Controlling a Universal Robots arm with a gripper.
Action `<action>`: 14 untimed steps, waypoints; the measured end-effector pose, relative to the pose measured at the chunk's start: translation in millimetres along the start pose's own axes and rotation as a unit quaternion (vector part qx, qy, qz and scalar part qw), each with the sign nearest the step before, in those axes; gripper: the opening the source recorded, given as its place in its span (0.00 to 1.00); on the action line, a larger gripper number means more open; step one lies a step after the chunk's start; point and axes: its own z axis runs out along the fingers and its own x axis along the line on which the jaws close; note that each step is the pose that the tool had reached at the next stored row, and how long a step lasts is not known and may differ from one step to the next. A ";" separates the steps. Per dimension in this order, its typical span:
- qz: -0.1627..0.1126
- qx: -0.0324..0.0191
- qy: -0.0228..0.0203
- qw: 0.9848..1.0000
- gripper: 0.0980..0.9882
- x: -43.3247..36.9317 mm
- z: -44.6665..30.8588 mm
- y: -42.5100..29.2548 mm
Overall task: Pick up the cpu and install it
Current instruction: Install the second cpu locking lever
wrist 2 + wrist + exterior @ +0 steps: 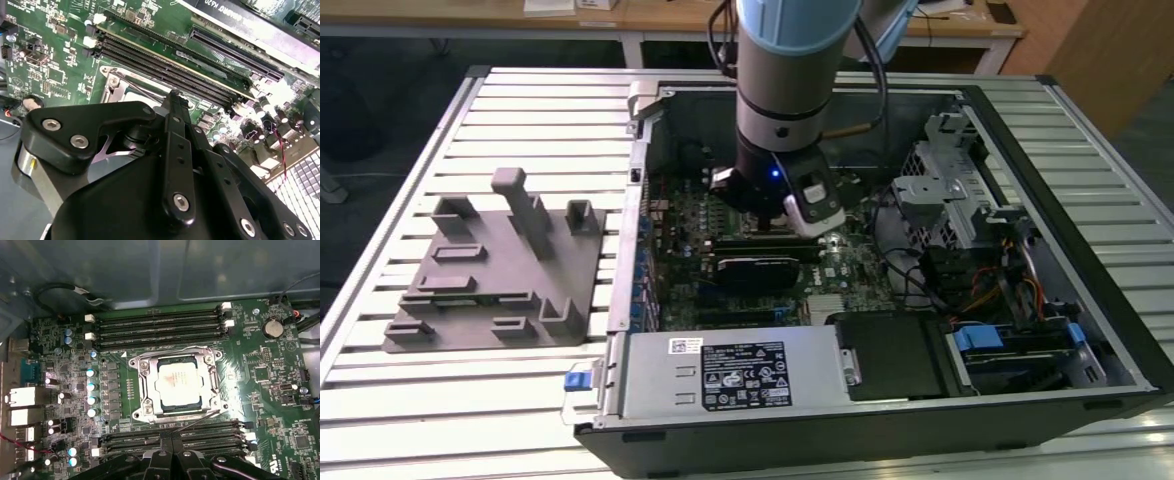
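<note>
On the exterior view's left, a large grey plastic fixture (pixel 494 265) with raised blocks lies on the slatted metal surface (pixel 534 105), just beside the open black computer case (pixel 1107 340). To its right, the arm's black hand (pixel 781 215) is lowered inside the case over the green motherboard (pixel 250 360), and its fingers are closed. In the first wrist view the small square cpu (pixel 179 384) with its pale silver top sits seated in the metal-framed socket (pixel 142 385), between the rows of black memory slots (pixel 155 330), apart from the hand.

fingers (pixel 172 460) cut off at the first wrist view's edge — socket (pixel 131 92) half hidden behind gripper linkage
</note>
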 end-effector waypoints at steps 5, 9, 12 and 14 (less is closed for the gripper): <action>0.000 0.000 0.000 1.000 0.01 4.1 4.7 -1.4; 0.000 0.000 0.000 1.000 0.01 9.7 7.4 -2.5; 0.000 0.000 0.000 1.000 0.01 13.9 9.8 -3.2; 0.000 0.000 0.000 1.000 0.01 15.3 12.0 -3.8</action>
